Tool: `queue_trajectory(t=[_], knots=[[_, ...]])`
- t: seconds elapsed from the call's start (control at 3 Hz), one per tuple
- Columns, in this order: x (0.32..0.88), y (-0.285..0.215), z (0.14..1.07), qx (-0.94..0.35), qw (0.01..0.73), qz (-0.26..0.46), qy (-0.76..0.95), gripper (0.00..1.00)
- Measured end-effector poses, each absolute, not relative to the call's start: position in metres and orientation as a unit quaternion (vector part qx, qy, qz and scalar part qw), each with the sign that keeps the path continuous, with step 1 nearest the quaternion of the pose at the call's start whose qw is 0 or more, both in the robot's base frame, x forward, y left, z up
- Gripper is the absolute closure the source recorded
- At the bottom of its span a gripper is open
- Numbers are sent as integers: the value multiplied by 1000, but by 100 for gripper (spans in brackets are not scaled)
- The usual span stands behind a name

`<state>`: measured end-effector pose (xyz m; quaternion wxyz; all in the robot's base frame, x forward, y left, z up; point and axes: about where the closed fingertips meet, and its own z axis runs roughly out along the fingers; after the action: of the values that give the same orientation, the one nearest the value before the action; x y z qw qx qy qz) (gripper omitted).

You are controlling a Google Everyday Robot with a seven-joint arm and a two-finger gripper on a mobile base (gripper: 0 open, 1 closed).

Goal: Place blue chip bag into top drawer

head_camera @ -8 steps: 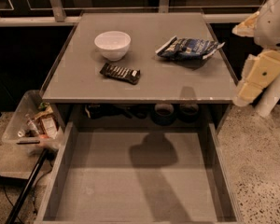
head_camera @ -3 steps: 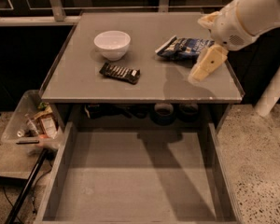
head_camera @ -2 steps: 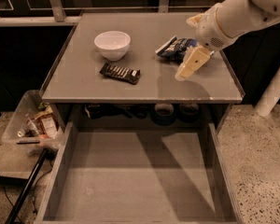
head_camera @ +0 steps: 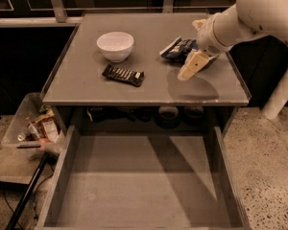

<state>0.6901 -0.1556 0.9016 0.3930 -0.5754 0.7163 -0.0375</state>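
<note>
The blue chip bag (head_camera: pixel 178 47) lies crumpled on the right rear of the table (head_camera: pixel 81 87), not yet lifted, as I bring the gripper (head_camera: pixel 194 56) in over its right end from the far right side. The gripper sits touching or just above the bag, spread wide open, and has no hold on it yet. Below the tabletop, the top drawer (head_camera: pixel 139 186) stands pulled fully out toward the camera, ready to receive the bag. By my reading, the task is barely begun: the drawer is waiting, but the grasp, the lift and the carry down and forward into it all remain. A white bowl (head_camera: pixel 115 45) and a candy bar (head_camera: pixel 123 74) sit untouched to the left.
</note>
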Motion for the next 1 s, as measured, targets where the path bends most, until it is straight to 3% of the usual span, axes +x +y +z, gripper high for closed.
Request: queue_trajectory(t=[1.0], knots=[[747,-227,891,-550,410,-88,723,0]])
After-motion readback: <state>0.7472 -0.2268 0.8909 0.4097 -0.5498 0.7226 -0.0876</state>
